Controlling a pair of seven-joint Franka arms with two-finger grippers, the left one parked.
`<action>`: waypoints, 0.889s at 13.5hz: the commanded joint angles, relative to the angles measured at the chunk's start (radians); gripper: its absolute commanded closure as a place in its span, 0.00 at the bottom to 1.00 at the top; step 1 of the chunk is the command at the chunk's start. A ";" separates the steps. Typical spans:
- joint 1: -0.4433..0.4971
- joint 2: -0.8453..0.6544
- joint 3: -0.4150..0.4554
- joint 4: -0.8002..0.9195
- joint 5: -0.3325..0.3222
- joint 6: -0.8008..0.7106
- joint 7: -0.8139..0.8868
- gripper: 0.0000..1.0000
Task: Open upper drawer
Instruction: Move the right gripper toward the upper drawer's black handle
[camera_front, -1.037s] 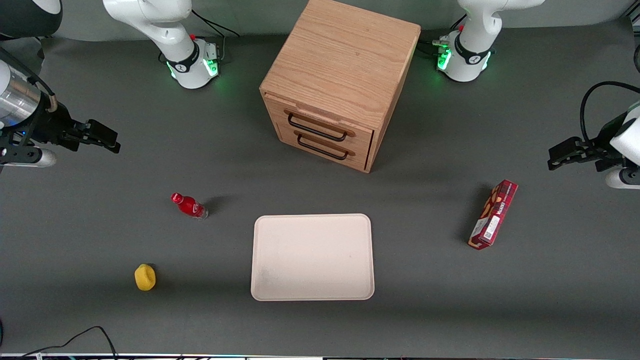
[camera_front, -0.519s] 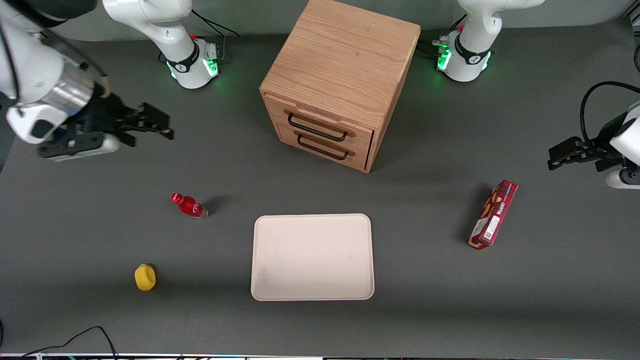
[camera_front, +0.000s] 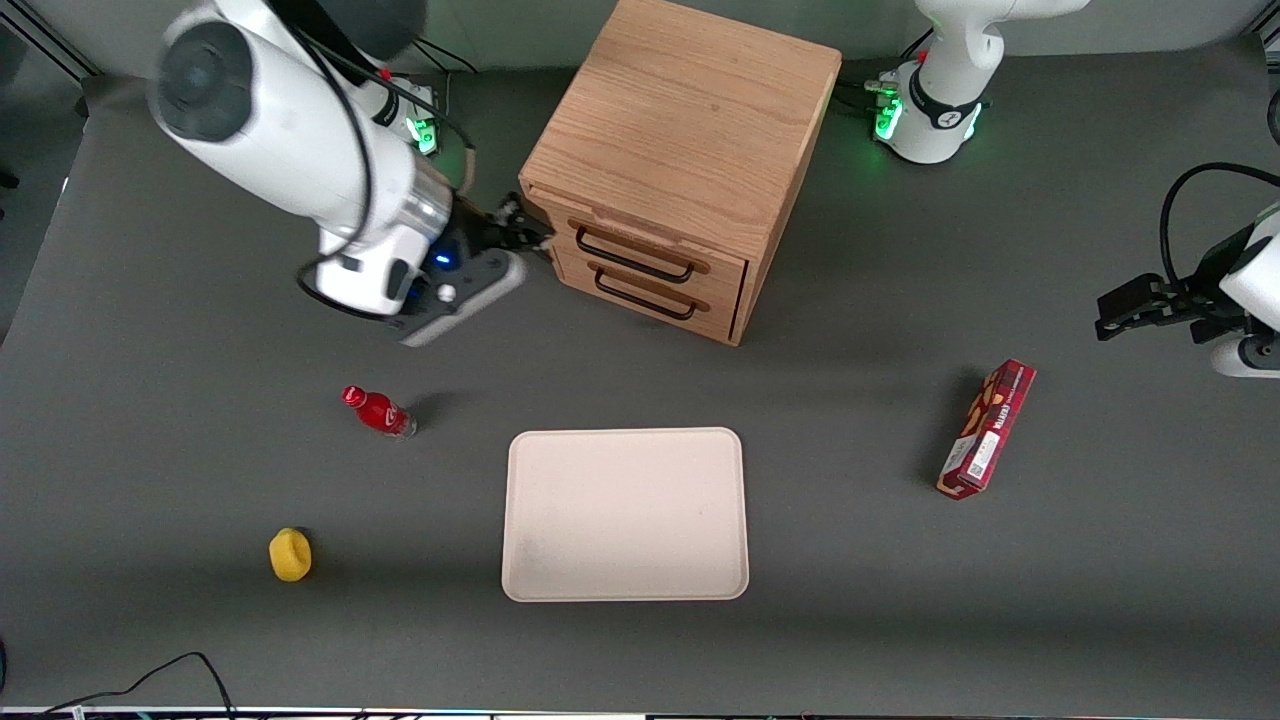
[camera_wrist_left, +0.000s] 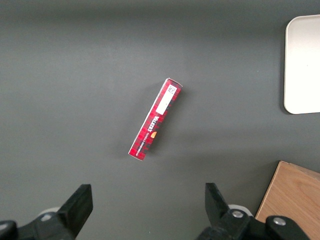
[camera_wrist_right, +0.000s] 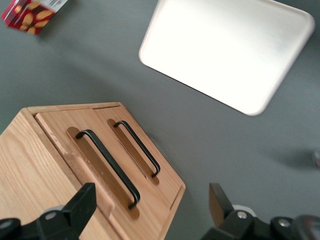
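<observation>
Tool spread wide, just beside closed upper drawer.

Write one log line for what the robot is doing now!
phase: approach | gripper: open, beside cabinet corner | upper drawer: shut, handle untouched

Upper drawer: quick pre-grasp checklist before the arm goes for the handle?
1. Upper drawer shut, top one of two: ok.
2. Its handle free, nothing on or across it: ok.
3. Hand open, as the right wrist view shows: ok.
4. Hand lined up with the handle: not ok. It sits beside the cabinet's front corner, toward the working arm's end, short of the bar.
5. Room in front of the drawer to pull out: ok. Bare table between the cabinet and the tray.
6. Lower handle close beneath; risk of catching it: cannot tell yet.
</observation>
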 joint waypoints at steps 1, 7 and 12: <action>0.029 0.082 0.002 0.070 -0.007 0.022 -0.158 0.00; 0.085 0.115 0.023 0.033 -0.010 0.040 -0.276 0.00; 0.093 0.140 0.047 -0.052 -0.050 0.140 -0.288 0.00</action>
